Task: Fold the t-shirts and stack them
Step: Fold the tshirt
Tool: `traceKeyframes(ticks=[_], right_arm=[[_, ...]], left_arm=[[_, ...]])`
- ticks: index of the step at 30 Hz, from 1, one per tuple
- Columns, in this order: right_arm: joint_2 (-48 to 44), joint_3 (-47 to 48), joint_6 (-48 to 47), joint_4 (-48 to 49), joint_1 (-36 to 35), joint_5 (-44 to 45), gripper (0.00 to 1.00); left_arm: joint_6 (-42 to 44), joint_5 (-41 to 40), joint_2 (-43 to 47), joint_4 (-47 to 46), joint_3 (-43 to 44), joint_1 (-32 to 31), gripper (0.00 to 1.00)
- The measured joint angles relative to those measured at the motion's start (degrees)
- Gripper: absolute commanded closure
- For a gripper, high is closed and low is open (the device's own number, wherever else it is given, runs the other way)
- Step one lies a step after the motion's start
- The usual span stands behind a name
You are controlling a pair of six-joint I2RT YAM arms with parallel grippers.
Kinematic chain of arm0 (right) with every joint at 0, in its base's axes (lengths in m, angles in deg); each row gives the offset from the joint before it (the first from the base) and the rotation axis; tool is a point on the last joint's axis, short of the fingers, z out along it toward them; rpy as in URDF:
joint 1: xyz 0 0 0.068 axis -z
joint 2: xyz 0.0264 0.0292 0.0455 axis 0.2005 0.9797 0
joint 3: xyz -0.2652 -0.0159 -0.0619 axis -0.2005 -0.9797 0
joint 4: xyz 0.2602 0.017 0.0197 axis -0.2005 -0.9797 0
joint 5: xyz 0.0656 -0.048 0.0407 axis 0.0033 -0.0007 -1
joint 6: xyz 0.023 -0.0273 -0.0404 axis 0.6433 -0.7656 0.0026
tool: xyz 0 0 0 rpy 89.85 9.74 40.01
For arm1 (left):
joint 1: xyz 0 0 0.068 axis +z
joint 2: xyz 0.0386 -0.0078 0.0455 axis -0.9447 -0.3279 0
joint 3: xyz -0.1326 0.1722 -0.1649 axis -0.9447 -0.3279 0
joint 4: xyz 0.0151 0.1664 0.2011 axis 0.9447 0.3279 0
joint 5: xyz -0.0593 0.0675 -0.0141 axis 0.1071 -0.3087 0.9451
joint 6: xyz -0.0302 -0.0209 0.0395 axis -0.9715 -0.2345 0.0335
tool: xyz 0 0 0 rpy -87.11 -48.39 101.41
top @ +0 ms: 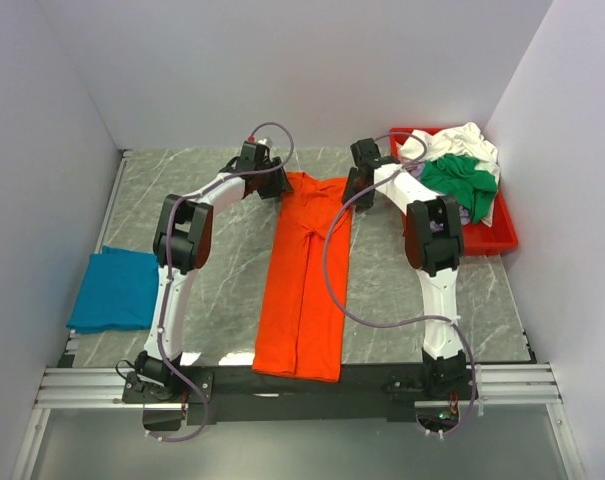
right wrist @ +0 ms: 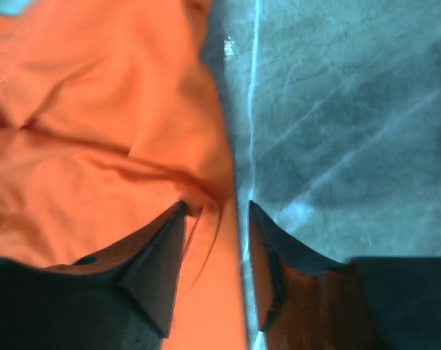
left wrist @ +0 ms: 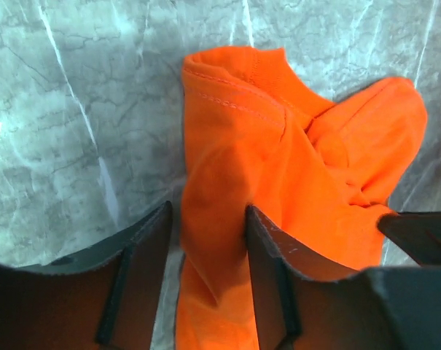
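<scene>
Left fingers (left wrist: pixel 143 277) and right fingers (right wrist: pixel 158 270), both spread, straddle the orange t-shirt (top: pixel 307 290) on the white-walled grey marbled table (top: pixel 222 300).

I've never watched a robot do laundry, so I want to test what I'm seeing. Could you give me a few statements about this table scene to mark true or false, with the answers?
1. The orange t-shirt lies as a long strip down the middle of the table. True.
2. Both hands are at its near end, by the arm bases. False: the left hand and the right hand are at its far end.
3. A teal-blue t-shirt lies at the table's left side. True.
4. The red tray is empty. False: a white t-shirt and a green t-shirt are heaped in it.
</scene>
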Motion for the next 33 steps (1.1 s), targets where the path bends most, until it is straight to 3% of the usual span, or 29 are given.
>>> traceKeyframes(ticks=[3, 4, 7, 9, 10, 13, 15, 18, 21, 28, 31, 33], right_arm=[[2.7, 2.3, 0.2, -0.9, 0.0, -0.3, 0.67], [3.2, 3.4, 0.4, -1.1, 0.0, -0.3, 0.76], [6.0, 8.0, 0.5, -2.2, 0.1, -0.5, 0.80], [7.7, 10.5, 0.5, -2.8, 0.1, -1.2, 0.74], [8.6, 11.9, 0.4, -3.0, 0.1, -1.7, 0.63], [10.2, 15.4, 0.3, -2.8, 0.1, -3.3, 0.42], [10.3, 16.2, 0.0, -2.4, 0.1, -4.4, 0.35], [10.3, 16.5, -0.4, -0.7, 0.2, -6.1, 0.33], [10.3, 16.5, -0.5, -0.1, 0.2, -6.8, 0.33], [6.7, 14.1, -0.4, 1.0, 0.3, -8.0, 0.33], [-0.2, 5.5, -0.2, 3.3, 0.3, -8.3, 0.33], [-5.4, -1.0, 0.2, 5.3, 0.3, -8.5, 0.34]], left_arm=[[0.2, -0.2, -0.9, 1.0, 1.4, 0.1, 0.56], [0.2, -0.6, -1.2, 1.4, 2.0, 0.2, 0.57], [0.0, -1.3, -2.6, 2.1, 3.8, 0.5, 0.69], [-0.6, -1.6, -3.5, 1.9, 4.9, 0.6, 0.73], [-1.1, -1.6, -3.8, 1.6, 5.2, 0.8, 0.79], [-3.1, -1.9, -4.4, 1.1, 5.4, 1.7, 0.85], [-4.7, -1.5, -4.9, 0.2, 5.6, 2.6, 0.85], [-7.3, -1.2, -5.6, -1.1, 6.1, 4.6, 0.85], [-8.9, -0.4, -7.8, -1.6, 9.3, 7.1, 0.82], [-10.8, 4.2, -15.4, -3.4, 21.4, 12.6, 0.42], [-10.7, 6.3, -15.4, -4.9, 21.4, 14.0, 0.30], [-10.1, 6.6, -14.0, -5.3, 19.9, 14.5, 0.28]])
